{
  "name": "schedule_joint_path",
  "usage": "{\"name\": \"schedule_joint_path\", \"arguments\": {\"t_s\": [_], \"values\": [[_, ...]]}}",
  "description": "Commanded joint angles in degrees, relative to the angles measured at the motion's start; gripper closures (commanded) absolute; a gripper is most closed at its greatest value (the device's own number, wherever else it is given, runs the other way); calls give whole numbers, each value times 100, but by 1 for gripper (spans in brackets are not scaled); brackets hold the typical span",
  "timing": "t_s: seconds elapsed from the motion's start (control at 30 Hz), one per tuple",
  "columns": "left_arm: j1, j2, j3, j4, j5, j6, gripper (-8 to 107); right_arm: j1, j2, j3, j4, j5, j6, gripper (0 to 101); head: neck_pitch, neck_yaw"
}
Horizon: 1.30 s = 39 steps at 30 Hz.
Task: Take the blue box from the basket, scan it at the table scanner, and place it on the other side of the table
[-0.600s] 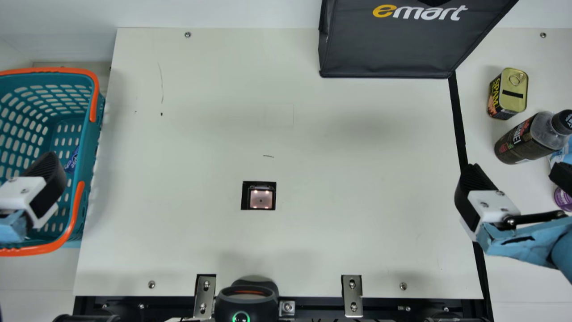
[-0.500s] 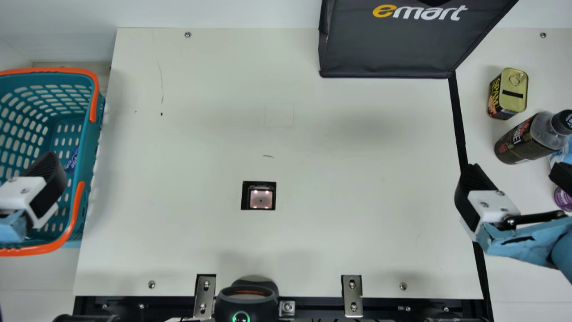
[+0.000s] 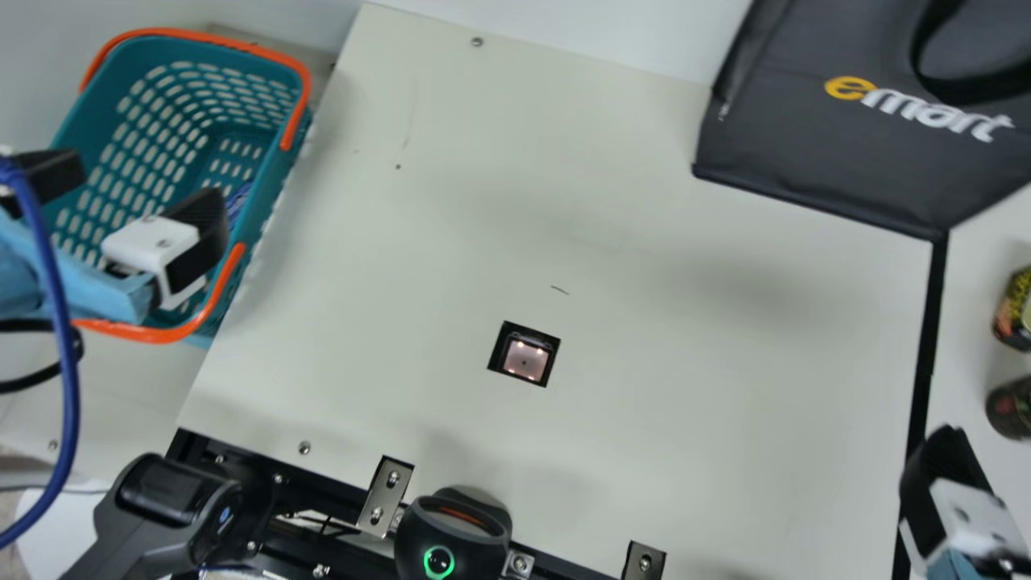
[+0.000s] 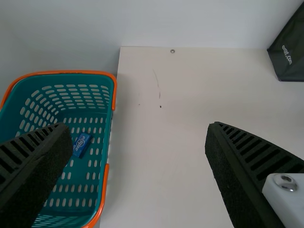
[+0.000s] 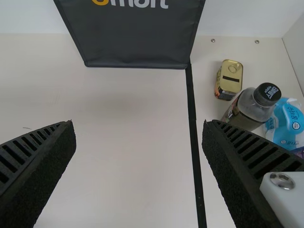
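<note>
Left claw [image 3: 135,190] is held, fingers apart, near the basket [image 3: 279,193], in which the blue box [image 4: 81,145] is seen lying; the main view has been swung round basket-side, with no progress made, so picking and scanning presumably remain to be done

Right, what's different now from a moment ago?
The neck camera has swung round toward the left side, so its whole picture is shifted and tilted. Beyond that, nothing visibly moved and nothing was grasped or let go: the blue box is still in the basket, and the left gripper and right gripper look unmoved.
</note>
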Motion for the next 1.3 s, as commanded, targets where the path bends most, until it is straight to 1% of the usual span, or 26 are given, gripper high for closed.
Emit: {"name": "schedule_joint_path", "arguments": {"t_s": [0.0, 0.43, 0.57, 0.77, 1.0, 1.13, 1.27], "values": [[0, 0, 0, 0, 0, 0, 9, 0, 0, 0, 0, 0, 0, 6, -157, 58], [-5, 5, -1, 4, -4, -5, 9, 0, 0, 0, 0, -5, 0, 6, -157, 58], [114, 67, 16, 82, -54, -90, 9, 0, 0, 0, 0, -5, 0, 6, -157, 58], [530, 311, 78, 361, -217, -442, 9, 0, 0, 0, 0, -5, 0, 6, -157, 58], [1129, 778, 92, 644, -377, -935, 9, 0, 0, 0, 0, -5, 0, 6, -157, 58], [1557, 1051, 78, 650, -459, -1027, 9, 0, 0, 0, 0, -5, 0, 6, -157, 58], [2040, 1323, 52, 558, -560, -933, 9, 0, 0, 0, 0, -5, 0, 6, -157, 58]]}}
